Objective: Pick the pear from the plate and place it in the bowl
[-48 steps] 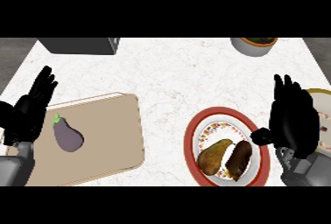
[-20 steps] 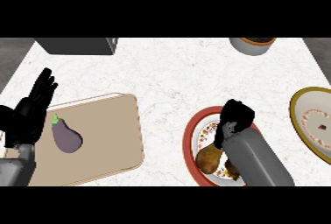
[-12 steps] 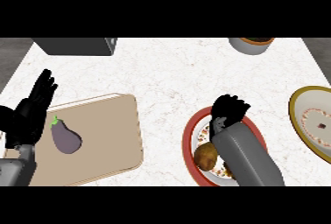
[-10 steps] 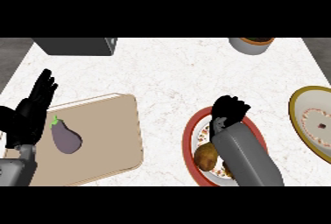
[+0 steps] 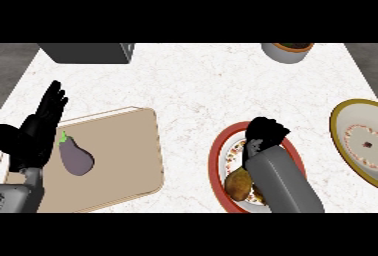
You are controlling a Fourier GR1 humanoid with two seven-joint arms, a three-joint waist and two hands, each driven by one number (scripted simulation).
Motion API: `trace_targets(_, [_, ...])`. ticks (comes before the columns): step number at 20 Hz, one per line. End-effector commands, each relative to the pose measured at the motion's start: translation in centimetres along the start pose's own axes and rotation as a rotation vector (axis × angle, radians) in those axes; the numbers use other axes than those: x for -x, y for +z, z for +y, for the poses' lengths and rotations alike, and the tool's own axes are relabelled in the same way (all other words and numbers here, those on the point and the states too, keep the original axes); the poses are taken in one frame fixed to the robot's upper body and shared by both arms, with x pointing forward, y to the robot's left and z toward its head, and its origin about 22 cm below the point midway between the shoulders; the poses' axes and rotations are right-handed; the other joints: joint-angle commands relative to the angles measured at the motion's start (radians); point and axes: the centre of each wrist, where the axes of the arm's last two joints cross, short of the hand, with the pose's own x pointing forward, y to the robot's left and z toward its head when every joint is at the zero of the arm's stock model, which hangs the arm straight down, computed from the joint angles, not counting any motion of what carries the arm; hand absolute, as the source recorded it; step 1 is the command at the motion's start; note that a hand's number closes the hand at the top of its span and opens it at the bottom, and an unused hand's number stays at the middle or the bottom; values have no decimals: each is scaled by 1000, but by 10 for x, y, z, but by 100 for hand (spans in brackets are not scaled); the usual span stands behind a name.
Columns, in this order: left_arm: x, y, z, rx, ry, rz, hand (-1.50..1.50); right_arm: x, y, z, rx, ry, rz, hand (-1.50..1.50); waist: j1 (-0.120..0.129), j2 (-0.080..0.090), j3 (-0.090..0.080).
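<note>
A brown pear (image 5: 238, 184) lies on the near part of the red-rimmed plate (image 5: 215, 162), half hidden by my right forearm. My right hand (image 5: 266, 132) hovers over the plate's far part with its fingers curled, and nothing shows in them. The pear sits nearer to me than that hand, against the forearm's left side. The yellow-rimmed bowl (image 5: 345, 131) stands at the right edge, apart from the plate. At the left edge my left hand (image 5: 40, 131) rests open, fingers up.
A purple eggplant (image 5: 76, 157) lies on a tan cutting board (image 5: 122, 157) at the left. A dark box (image 5: 88, 51) stands at the far left. A grey pot (image 5: 289, 51) is at the far right.
My right hand has swung left from beside the plate to over it, uncovering the bowl, and its fingers have curled. Over the last half second it barely moves. The left hand stays still.
</note>
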Motion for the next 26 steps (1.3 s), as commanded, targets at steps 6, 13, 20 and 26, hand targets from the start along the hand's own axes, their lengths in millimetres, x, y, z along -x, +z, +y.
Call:
trace_targets(6, [-11,-11,-4,-29,-10,8,0,-3,8,32,13,94,256,-150,-10,11,7])
trace_targets(13, [-2,-1,0,6,-5,-3,0,10,-1,46,-101,26,254,150,4,14,8])
trace_targets(20, [-11,-6,9,2,-3,-3,0,8,1,41,-58,37,182,150,0,15,8])
trace_targets(26, [-5,3,0,2,-11,-2,0,2,1,43,46,43,228,150,10,16,8])
